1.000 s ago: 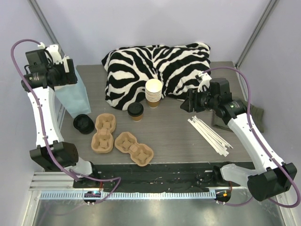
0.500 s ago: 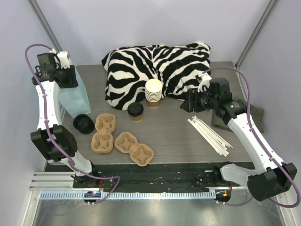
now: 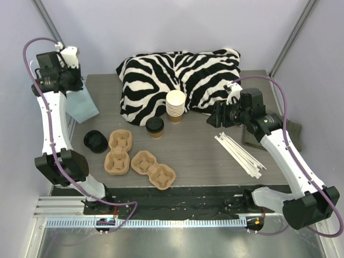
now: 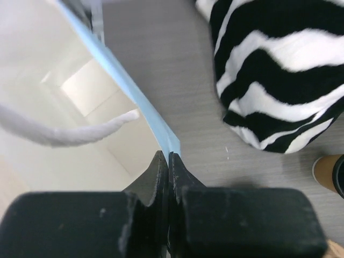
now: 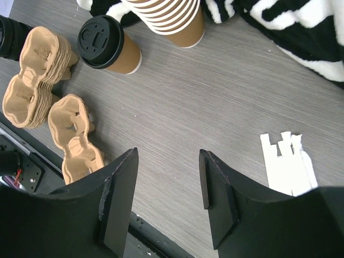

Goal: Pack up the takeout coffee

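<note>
Left claw (image 4: 168, 157), at the upper left of the overhead frame, is pressed together on the rim of a light-blue bag (image 3: 84, 105). Right claw (image 5: 167, 177) hangs spread, empty. Takeout coffee (image 3: 155, 127) stands mid-frame on the desk (image 3: 204, 150), beside the cup stack (image 3: 176, 105).

Bright, even light, soft shadows; the left hand (image 4: 167, 157) looms blurred up close
</note>
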Robot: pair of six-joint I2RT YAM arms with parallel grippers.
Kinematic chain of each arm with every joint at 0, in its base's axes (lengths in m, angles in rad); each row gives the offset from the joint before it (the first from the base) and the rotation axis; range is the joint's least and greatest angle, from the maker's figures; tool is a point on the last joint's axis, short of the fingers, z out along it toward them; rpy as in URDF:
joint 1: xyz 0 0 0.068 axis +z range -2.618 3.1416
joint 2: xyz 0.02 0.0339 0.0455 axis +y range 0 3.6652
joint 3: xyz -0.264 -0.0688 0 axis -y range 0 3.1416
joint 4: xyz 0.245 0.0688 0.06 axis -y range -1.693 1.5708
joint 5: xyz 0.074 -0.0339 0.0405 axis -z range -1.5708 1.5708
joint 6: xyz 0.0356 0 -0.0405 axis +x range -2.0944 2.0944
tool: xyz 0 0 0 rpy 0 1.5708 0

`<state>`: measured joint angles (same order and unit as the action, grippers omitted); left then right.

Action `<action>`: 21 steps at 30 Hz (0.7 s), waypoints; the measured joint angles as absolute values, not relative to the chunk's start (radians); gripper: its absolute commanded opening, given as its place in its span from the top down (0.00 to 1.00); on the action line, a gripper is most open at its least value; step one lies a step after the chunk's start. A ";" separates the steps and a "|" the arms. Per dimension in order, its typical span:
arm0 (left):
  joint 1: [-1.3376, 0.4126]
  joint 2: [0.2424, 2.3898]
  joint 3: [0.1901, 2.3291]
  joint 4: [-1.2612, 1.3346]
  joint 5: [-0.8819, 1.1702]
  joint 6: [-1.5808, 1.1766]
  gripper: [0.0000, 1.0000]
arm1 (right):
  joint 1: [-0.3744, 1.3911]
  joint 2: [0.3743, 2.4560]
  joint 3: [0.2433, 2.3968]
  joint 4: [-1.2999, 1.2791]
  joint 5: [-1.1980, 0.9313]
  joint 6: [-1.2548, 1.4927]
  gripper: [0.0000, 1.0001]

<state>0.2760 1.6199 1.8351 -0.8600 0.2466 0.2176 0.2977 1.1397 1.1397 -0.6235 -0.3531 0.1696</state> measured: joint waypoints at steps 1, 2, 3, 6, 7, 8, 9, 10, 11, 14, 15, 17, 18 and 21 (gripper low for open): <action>0.262 1.607 1.855 -0.855 0.248 0.230 1.00 | 0.293 1.140 1.147 -0.628 -0.353 0.162 0.42; 0.241 1.591 1.875 -0.852 0.250 0.246 1.00 | 0.290 1.140 1.155 -0.633 -0.352 0.158 0.40; 0.215 1.577 1.893 -0.852 0.249 0.260 1.00 | 0.282 1.140 1.165 -0.636 -0.351 0.152 0.34; 0.080 1.510 1.950 -0.844 0.253 0.317 1.00 | 0.252 1.140 1.211 -0.656 -0.343 0.134 0.25; 0.022 1.485 1.965 -0.842 0.256 0.334 1.00 | 0.240 1.140 1.229 -0.666 -0.341 0.128 0.23; -0.041 1.459 1.977 -0.841 0.262 0.353 1.00 | 0.230 1.140 1.244 -0.674 -0.342 0.124 0.22; -0.113 1.435 1.985 -0.841 0.268 0.372 1.00 | 0.212 1.140 1.267 -0.685 -0.343 0.111 0.19; -0.168 1.417 1.991 -0.842 0.274 0.382 1.00 | 0.196 1.140 1.282 -0.695 -0.346 0.106 0.16; -0.236 1.396 1.995 -0.844 0.285 0.400 1.00 | 0.173 1.143 1.303 -0.709 -0.352 0.101 0.15; -0.421 1.356 1.999 -0.867 0.309 0.433 1.00 | 0.076 1.164 1.365 -0.749 -0.386 0.081 0.13; -0.485 1.349 1.999 -0.883 0.316 0.447 1.00 | 0.031 1.176 1.388 -0.764 -0.409 0.079 0.12; -0.605 1.345 1.988 -0.910 0.319 0.479 1.00 | -0.075 1.206 1.438 -0.796 -0.451 0.076 0.12; -0.668 1.345 1.974 -0.922 0.318 0.495 1.00 | -0.134 1.225 1.465 -0.811 -0.483 0.075 0.12; -0.837 1.345 1.897 -0.958 0.318 0.559 1.00 | -0.284 1.285 1.566 -0.867 -0.557 0.065 0.12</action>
<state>-0.8371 1.3445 1.8969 -0.9581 0.3180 0.5587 -0.2844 1.2850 1.5658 -0.8673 -0.5568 0.0650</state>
